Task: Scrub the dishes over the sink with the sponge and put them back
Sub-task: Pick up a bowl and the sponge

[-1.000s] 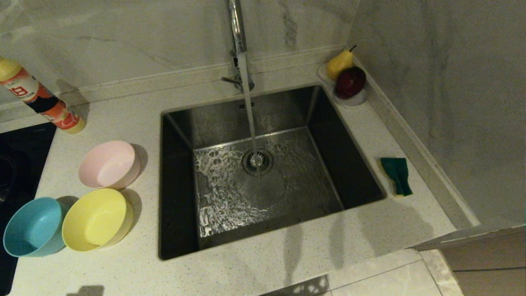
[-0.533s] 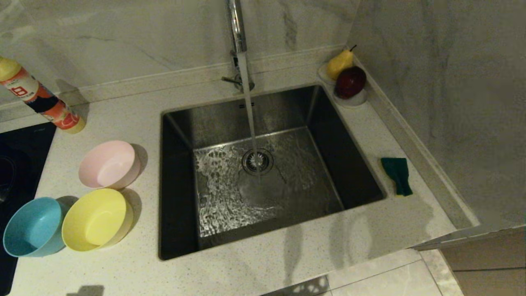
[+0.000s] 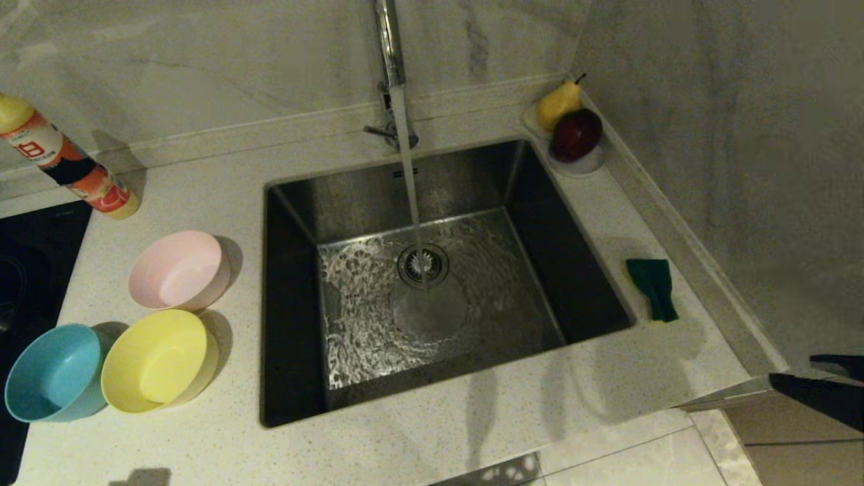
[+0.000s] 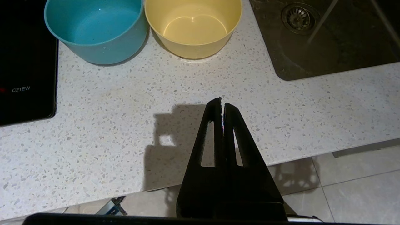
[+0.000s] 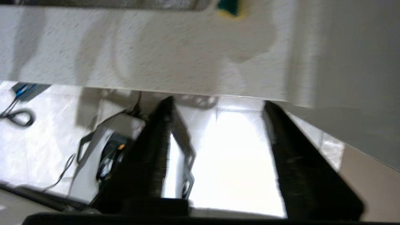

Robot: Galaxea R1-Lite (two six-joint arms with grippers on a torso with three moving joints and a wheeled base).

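Note:
Three bowls stand on the counter left of the sink [image 3: 290,304]: pink [image 3: 179,270], yellow [image 3: 158,361] and blue [image 3: 54,371]. The green sponge [image 3: 652,289] lies flat on the counter right of the sink. My right gripper [image 3: 791,368] shows at the lower right edge, off the counter's front corner, well short of the sponge. In the right wrist view it [image 5: 217,100] is open and empty, with the sponge [image 5: 229,6] far ahead. My left gripper [image 4: 222,101] hangs shut and empty over the counter's front edge, short of the blue bowl [image 4: 97,28] and yellow bowl [image 4: 193,28].
Water runs from the chrome faucet [image 3: 388,47] onto the drain [image 3: 423,264]. A detergent bottle [image 3: 67,162] leans at the back left beside a black hob [image 3: 34,256]. A white dish [image 3: 584,164] with a pear and an apple sits at the back right. A side wall [image 3: 742,169] bounds the sponge's strip of counter.
My right gripper has come into the head view at the lower right, open. The bowls, the sponge and the left gripper have not moved.

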